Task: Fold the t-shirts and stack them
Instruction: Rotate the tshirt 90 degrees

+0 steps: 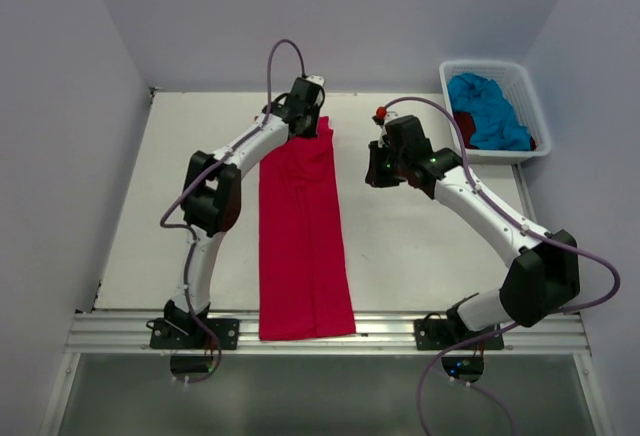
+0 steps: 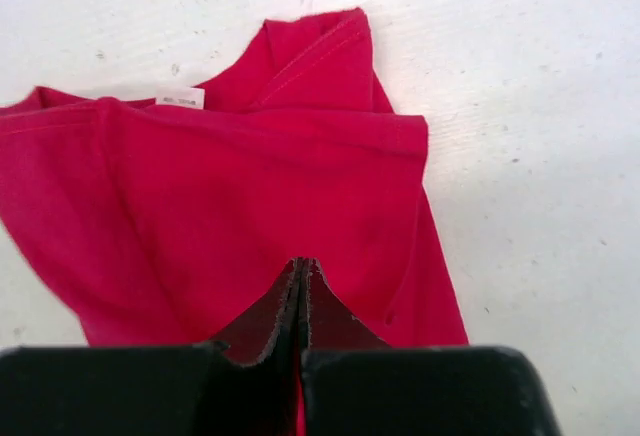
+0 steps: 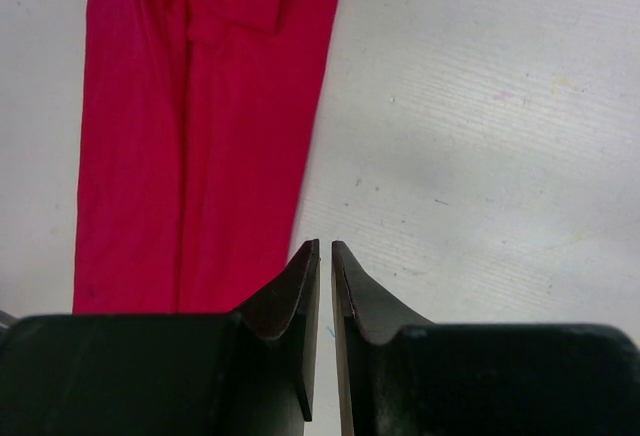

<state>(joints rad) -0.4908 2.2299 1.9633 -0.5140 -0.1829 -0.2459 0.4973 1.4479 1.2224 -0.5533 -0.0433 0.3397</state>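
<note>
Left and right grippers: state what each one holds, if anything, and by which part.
Left gripper: shut over the red-pink t-shirt; hold unclear. Right gripper: nothing.

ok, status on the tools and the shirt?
Left tool shut, over the red-pink t-shirt's far end. Right tool nearly shut, empty, beside the shirt. Turquoise t-shirt in white basket. Nothing in the way.

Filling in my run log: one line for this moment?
stage: folding | red shirt: long strip on table | left end effector: shut at collar end | blue shirt: in basket
</note>
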